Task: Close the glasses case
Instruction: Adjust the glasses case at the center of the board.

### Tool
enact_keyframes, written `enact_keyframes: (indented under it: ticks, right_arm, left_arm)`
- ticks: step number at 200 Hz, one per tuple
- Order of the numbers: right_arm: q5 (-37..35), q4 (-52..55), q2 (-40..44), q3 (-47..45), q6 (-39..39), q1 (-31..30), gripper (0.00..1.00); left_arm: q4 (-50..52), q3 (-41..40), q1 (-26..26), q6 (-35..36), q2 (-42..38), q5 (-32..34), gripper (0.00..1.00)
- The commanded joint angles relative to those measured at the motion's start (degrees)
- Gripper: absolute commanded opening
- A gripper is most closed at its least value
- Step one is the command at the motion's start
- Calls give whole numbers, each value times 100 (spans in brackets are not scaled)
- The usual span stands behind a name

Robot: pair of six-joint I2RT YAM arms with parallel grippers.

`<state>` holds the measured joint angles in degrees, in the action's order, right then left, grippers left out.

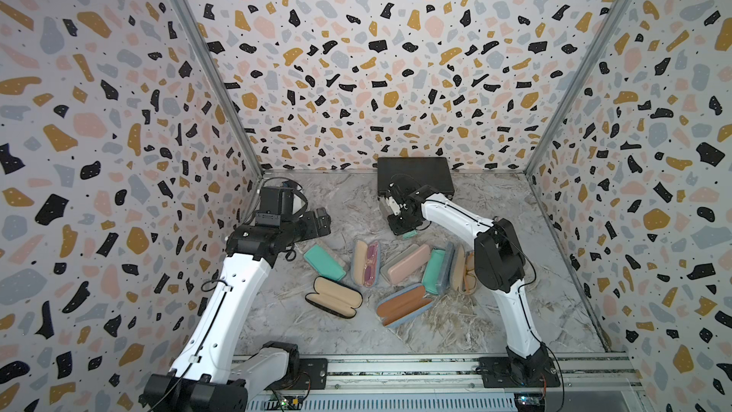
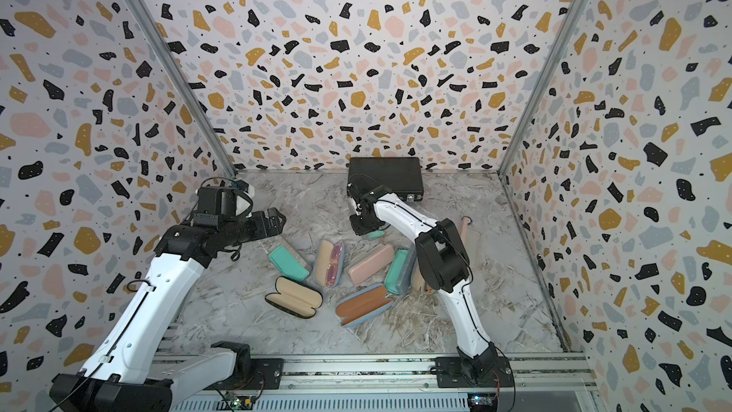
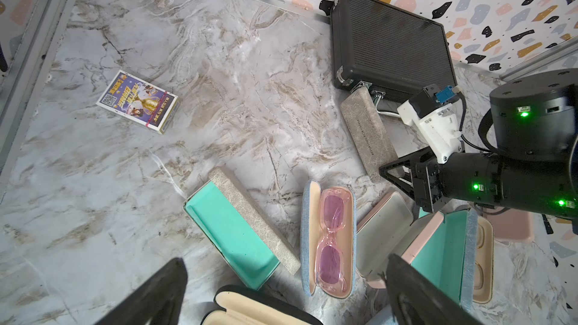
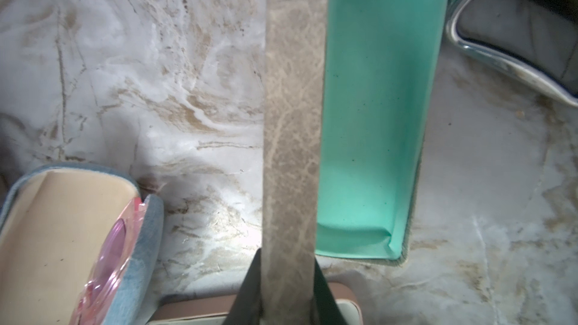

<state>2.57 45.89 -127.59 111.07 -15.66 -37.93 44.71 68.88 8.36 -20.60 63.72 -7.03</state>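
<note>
1. Fingers of the right claw pinch the lid by its near end, one on each face. I judge this grip lets me swing the lid over on its hinge instead of nudging it blind.
2. The lid stands roughly upright along one long side of the tray, so the case is open. The teal lining is bare, with no glasses inside to block the closing.
3. The grey case lies on the table at the far middle, just in front of the black briefcase. The chrome handle of that briefcase sits close to the case's far end, and I'd mind it on the swing.
4. To look at, it is long, narrow and boxy. The outside is mottled grey-brown, like worn suede, with faint lettering on the lid.
5. The left claw hangs spread wide and empty over the left of the table, well apart from the case. I judge it is parked clear to leave room.
6. Other open cases cluster on the near side, one holding pink glasses. A pink case lies right under the right claw; whether it touches the grey one I cannot tell.
</note>
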Motion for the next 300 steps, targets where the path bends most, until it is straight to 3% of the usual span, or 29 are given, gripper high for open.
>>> enact_keyframes:
  ticks: [1,114,188,256,300]
  right_arm:
    - [99,35,452,17,-106,-15,20]
    - [157,187,88,524,-314,-581,23]
    - [113,207,87,431,-342,-619,38]
    - [-588,470,1226,346,100,-619,50]
    - [-1758,776,2354,467,842,-606,71]
  left_arm:
    - [-62,-61,3,-44,-136,-27,99]
    - [-15,-169,8,-41,-284,61,99]
    - [12,-251,9,-5,-308,103,99]
    - [12,-46,8,13,-263,84,99]
    - [172,596,9,250,-93,296,99]
